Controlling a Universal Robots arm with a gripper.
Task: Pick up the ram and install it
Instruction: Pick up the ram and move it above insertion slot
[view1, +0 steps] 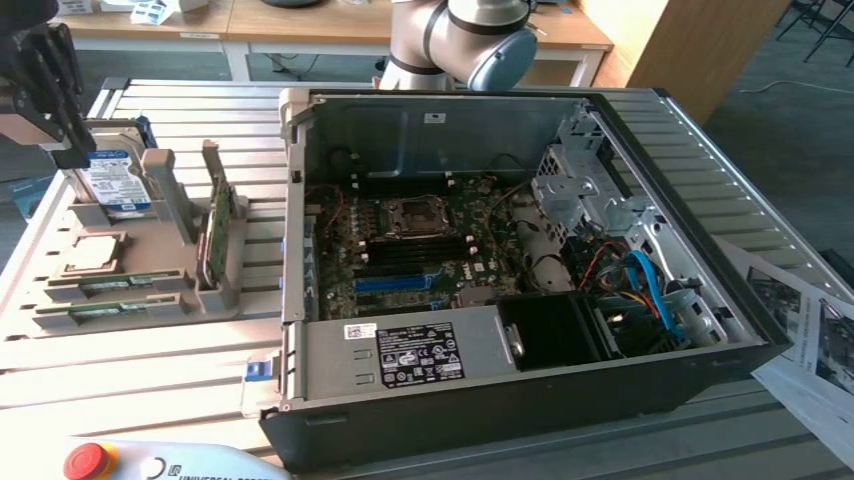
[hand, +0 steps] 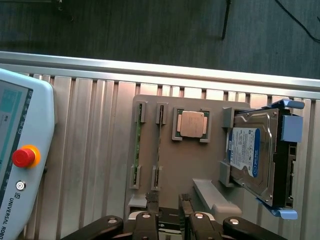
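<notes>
Two look-alike green ram sticks (hand: 138, 145) (hand: 160, 144) stand on edge in side-by-side slots of the grey parts tray (hand: 172, 170). I cannot tell which of them is the ram. In the exterior view they lie at the tray's near end (view1: 118, 284) (view1: 104, 312). My gripper (hand: 167, 206) hangs above the tray, open, with nothing between its fingers (hand: 150, 204). In the exterior view the gripper (view1: 64, 150) is high over the tray's far end, near the hard drive. The open PC case (view1: 667, 150) shows the motherboard's black memory slots (view1: 400, 257).
The tray also holds a CPU (hand: 192, 124), a hard drive (hand: 250, 155) in a blue bracket, and an upright wider green card (view1: 218, 235). A teach pendant (hand: 20, 150) with a red stop button lies on the slatted table beside the tray. Papers (view1: 801, 330) lie at the exterior view's right.
</notes>
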